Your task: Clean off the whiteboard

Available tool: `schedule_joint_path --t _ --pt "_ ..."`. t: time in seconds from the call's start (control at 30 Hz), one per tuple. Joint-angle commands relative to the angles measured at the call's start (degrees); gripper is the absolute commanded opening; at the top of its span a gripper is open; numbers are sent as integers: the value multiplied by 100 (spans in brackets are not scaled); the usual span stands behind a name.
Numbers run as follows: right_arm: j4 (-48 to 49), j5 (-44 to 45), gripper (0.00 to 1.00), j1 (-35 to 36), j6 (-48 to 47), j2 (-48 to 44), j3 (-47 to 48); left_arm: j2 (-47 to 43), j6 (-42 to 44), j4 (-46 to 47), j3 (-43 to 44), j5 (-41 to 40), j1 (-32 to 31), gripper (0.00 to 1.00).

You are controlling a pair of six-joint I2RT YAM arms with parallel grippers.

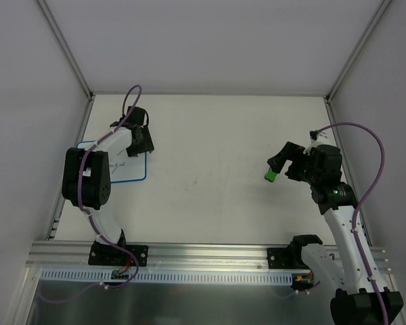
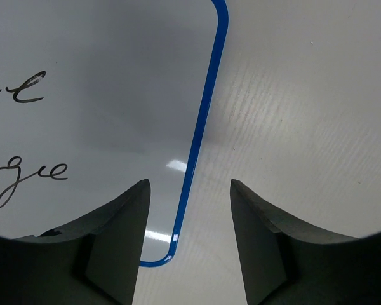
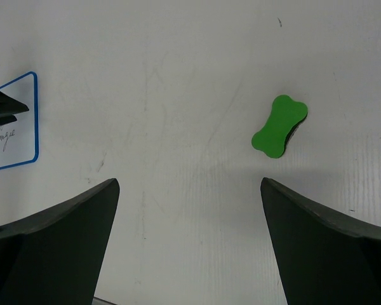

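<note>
The whiteboard (image 1: 126,172), white with a thin blue border, lies at the table's left side, partly under my left arm. Dark handwriting (image 2: 26,88) marks it. My left gripper (image 1: 144,144) is open and empty; in the left wrist view it (image 2: 189,190) straddles the board's (image 2: 101,95) blue edge near a rounded corner. A green bone-shaped eraser (image 1: 269,176) lies on the table at the right. My right gripper (image 1: 281,161) is open and empty, hovering high above the table. In the right wrist view the eraser (image 3: 279,125) lies ahead and right of the gripper (image 3: 190,187); the board (image 3: 13,130) is far left.
The white table (image 1: 210,176) has faint scuff marks. Grey enclosure walls and aluminium frame posts (image 1: 64,47) bound it at the back and sides. An aluminium rail (image 1: 203,254) with both arm bases runs along the near edge.
</note>
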Motion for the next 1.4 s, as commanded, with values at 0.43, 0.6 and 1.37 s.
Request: schedule_joint_path --t 0.43,0.6,1.37 --pt "28 67 99 -36 129 -135 -57 646 -250 13 65 639 50 27" --pt "28 137 99 -35 155 -188 -83 752 -505 13 -58 1053 -143 14" --pt "-104 163 99 -158 32 -276 -136 1991 -2580 13 2408 2538 -3764 17"
